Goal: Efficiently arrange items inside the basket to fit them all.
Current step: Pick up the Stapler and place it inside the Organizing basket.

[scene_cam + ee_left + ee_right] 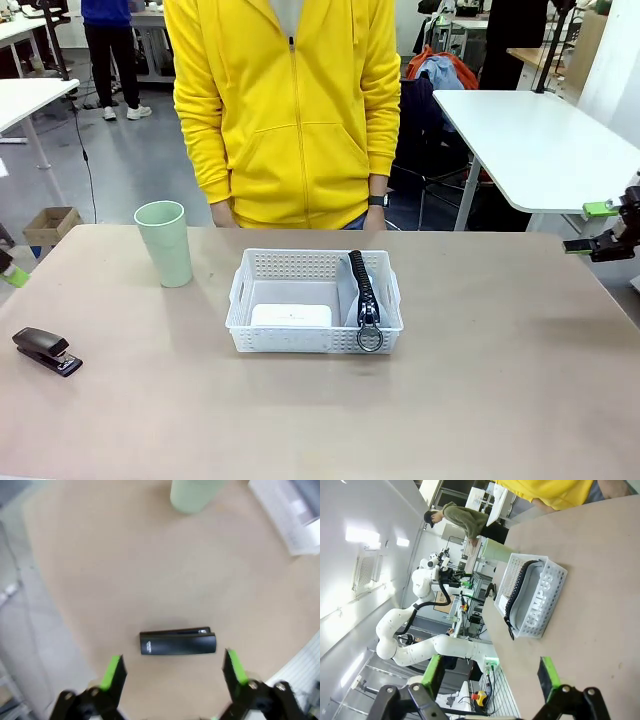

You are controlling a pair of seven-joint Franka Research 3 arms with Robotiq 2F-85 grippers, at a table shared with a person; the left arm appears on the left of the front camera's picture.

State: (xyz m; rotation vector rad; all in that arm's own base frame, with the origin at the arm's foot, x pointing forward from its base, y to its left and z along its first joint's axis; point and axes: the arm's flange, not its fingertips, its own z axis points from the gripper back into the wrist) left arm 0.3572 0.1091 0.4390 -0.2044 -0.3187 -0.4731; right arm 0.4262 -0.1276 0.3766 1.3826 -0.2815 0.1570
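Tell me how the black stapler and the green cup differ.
The stapler is black; the cup is pale green. The stapler lies flat and low, while the cup stands upright, mouth up. The stapler sits near the robot's edge of the table; the cup is farther back, closer to the basket. Both rest on the table, outside the basket, on its left.
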